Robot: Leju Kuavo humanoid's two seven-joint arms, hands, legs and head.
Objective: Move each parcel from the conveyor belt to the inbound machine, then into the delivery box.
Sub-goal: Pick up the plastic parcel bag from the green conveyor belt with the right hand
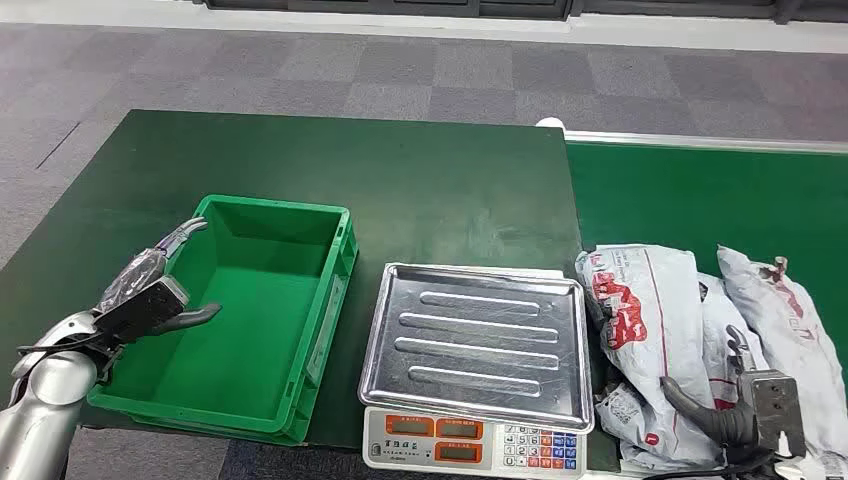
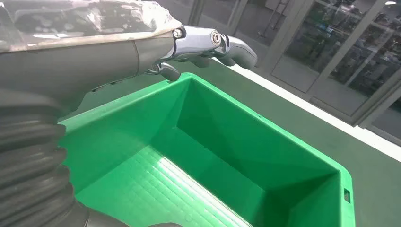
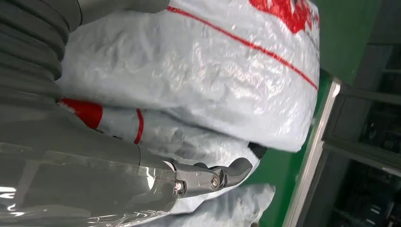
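Note:
Three grey plastic parcels with red print lie together on the green conveyor belt (image 1: pixel 700 190) at the right: a left parcel (image 1: pixel 645 300), a middle one (image 1: pixel 715 330) and a right one (image 1: pixel 780 310). My right hand (image 1: pixel 750 400) rests at their near end, fingers reaching up between them and the thumb spread across the left parcel. In the right wrist view the parcel (image 3: pixel 198 75) fills the space between thumb and fingers (image 3: pixel 213 177), and nothing is lifted. The scale's metal tray (image 1: pixel 475 335) stands empty at centre. My left hand (image 1: pixel 150 295) hovers open over the left rim of the empty green crate (image 1: pixel 330 290).
The scale's display and keypad (image 1: pixel 470 440) face the near table edge. The dark green table top (image 1: pixel 350 160) stretches behind crate and scale. A silver rail (image 1: pixel 700 142) borders the belt's far side. The left wrist view looks into the crate's (image 2: pixel 213 156) bare bottom.

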